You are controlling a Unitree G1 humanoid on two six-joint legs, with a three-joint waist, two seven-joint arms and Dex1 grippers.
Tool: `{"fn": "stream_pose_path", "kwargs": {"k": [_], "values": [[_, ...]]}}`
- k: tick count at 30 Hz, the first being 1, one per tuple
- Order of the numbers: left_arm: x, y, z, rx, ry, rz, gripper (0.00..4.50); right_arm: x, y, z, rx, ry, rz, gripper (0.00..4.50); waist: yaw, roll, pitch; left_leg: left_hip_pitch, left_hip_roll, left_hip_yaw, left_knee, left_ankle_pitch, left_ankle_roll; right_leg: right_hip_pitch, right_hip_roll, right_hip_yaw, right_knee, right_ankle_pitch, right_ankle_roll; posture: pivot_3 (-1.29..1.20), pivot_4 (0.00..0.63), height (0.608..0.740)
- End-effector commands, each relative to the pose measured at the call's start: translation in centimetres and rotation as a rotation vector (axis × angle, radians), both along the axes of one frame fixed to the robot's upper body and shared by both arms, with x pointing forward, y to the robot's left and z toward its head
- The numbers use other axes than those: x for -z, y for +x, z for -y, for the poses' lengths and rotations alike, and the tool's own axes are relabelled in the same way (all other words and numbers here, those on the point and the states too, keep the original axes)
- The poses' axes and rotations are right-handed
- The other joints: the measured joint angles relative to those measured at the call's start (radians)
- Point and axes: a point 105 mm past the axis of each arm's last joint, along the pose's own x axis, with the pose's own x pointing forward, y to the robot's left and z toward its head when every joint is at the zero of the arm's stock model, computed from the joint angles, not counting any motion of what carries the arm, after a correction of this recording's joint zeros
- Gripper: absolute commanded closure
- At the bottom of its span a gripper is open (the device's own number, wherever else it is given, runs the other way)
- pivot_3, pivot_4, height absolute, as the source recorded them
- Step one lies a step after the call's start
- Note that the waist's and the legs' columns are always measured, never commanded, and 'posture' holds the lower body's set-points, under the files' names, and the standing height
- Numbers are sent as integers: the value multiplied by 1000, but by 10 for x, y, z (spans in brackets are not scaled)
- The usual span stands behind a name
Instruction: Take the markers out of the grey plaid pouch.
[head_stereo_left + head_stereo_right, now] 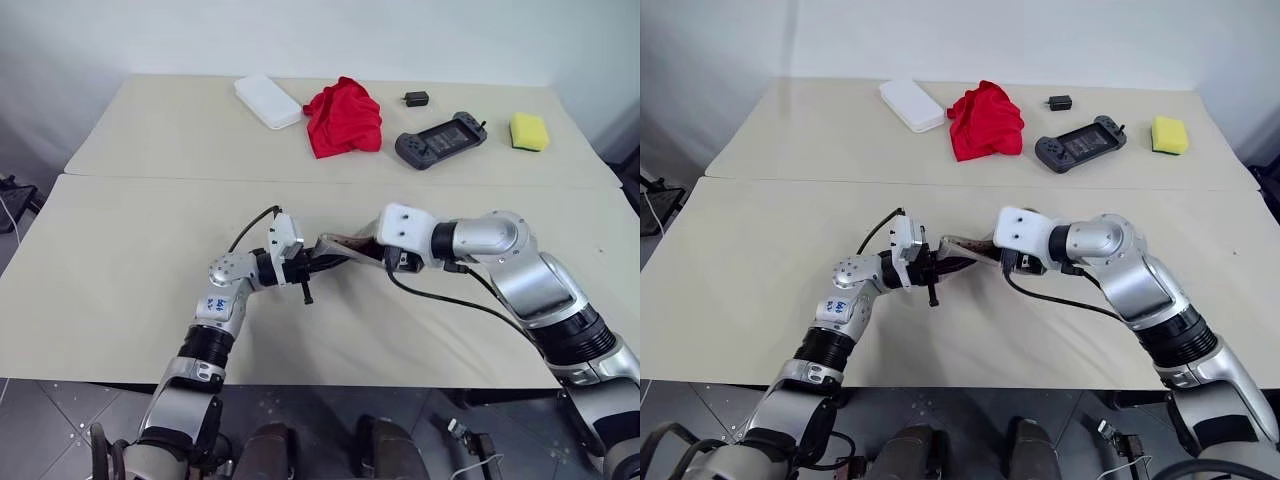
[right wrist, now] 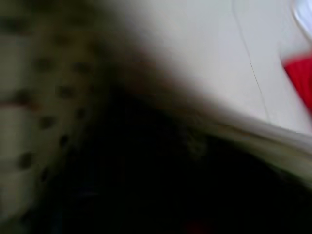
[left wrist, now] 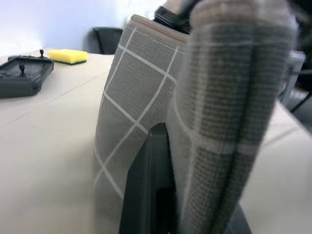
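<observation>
The grey plaid pouch [image 1: 338,249] hangs a little above the near table, between my two arms. My left gripper [image 1: 305,266] is shut on its left end; in the left wrist view a black finger [image 3: 151,185] presses against the grid-lined fabric [image 3: 136,97]. My right gripper [image 1: 388,257] meets the pouch's right end, where the edge looks pulled apart. The right wrist view is a dark blur of pale spotted lining [image 2: 44,87]. The markers are hidden.
On the far table lie a white oblong box [image 1: 267,101], a red cloth [image 1: 343,118], a small black block [image 1: 416,98], a dark game controller [image 1: 438,140] and a yellow sponge [image 1: 528,131]. A seam [image 1: 150,178] separates the two tables.
</observation>
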Motion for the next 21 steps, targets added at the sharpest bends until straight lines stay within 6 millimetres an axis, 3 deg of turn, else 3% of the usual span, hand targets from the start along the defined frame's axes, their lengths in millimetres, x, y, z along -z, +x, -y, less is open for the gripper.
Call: {"fn": "stream_pose_path", "kwargs": {"k": [1,3,6,10,14,21], "values": [[-31,0,-1,21,-95,44,4500,1,0,-2,-94,-91,64,929,-1,0,0,0,0,0,0,0,0,0,0,0,0,0,0,0,150,740],[-30,-1,-2,34,-95,21,4500,0,7,-1,-106,-109,68,715,-5,0,0,0,0,0,0,0,0,0,0,0,0,0,0,0,150,740],[-29,-1,-3,37,-89,14,4500,3,16,1,-118,-176,30,13,-15,0,0,0,0,0,0,0,0,0,0,0,0,0,0,0,150,740],[-29,-1,-2,42,-91,8,4500,12,24,-4,-169,-268,-25,13,-22,0,0,0,1,0,0,0,0,0,0,0,0,0,0,0,150,740],[-30,-1,-1,42,-101,1,4500,12,44,-15,-123,-262,51,13,-26,0,0,1,1,0,0,0,0,0,0,0,1,0,0,0,150,740],[-32,0,-5,23,-127,-11,4500,24,66,-16,16,-251,140,13,-36,0,0,1,1,-1,0,0,0,0,0,0,2,0,0,0,150,740]]}}
